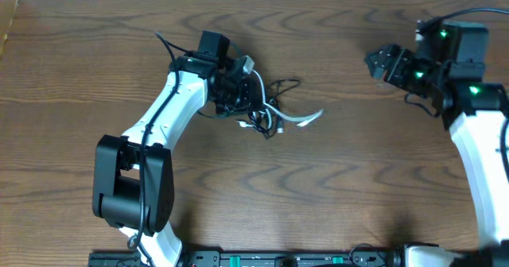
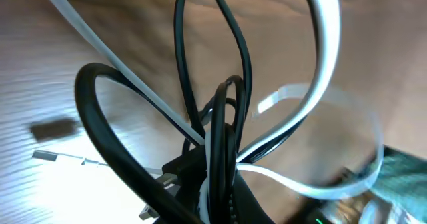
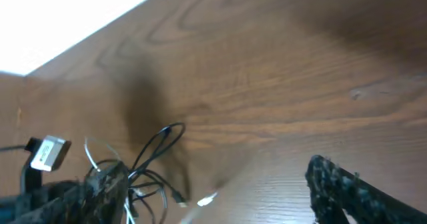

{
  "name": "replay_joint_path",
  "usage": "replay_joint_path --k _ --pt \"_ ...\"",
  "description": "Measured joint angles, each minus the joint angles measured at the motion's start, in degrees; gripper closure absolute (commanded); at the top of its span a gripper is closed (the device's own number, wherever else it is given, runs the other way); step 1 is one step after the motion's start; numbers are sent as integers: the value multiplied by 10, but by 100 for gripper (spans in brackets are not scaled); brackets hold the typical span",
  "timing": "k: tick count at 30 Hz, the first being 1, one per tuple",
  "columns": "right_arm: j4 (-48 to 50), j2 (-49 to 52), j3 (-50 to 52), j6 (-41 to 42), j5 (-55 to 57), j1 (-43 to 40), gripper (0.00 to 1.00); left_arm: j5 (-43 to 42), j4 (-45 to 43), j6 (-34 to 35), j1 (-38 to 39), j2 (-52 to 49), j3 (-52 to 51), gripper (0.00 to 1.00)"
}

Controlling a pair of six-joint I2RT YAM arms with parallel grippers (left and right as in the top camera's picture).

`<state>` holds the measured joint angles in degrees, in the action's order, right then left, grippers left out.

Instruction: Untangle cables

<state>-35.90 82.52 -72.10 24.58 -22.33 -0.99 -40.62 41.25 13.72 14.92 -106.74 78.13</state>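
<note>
- The left gripper (image 1: 238, 92) is clenched on the cables (image 1: 270, 112). It sits at the left edge of the tangle, a little above the middle of the table (image 1: 334, 187).
- In the left wrist view, the white cord (image 2: 328, 64) and the black cord (image 2: 179, 51) run together into one tight bunch at the bottom centre, where the grip pinches them.
- Above that pinch the cords fan out into several crossing loops. The white one sweeps in a wide arc to the right, and the black one rises in narrow loops in the middle.
- A small metal plug end (image 2: 47, 155) hangs over the wood at the left of that view.
- From overhead, a white end of the bundle trails to the right above the tabletop, and a thin black loop sticks up and to the right.
- The right gripper (image 1: 380, 60) hangs near the upper right of the table, well apart from the cables and touching nothing.
- The right wrist view shows one dark finger (image 3: 347, 191) at the lower right, and that hand is open.
- In the same view the tangle (image 3: 133, 171) lies far off at the lower left.
</note>
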Motion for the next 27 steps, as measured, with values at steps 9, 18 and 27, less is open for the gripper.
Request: replay_joint_path --k 9,18,27 --pt "8 41 0 -48 -72 82 25 -195 -114 -18 1 0 -1 93" --pt "12 41 0 0 -57 135 34 -242 -132 -18 4 0 -1 93" --pt "51 47 0 47 -12 178 38 -247 -146 -17 33 0 -1 93"
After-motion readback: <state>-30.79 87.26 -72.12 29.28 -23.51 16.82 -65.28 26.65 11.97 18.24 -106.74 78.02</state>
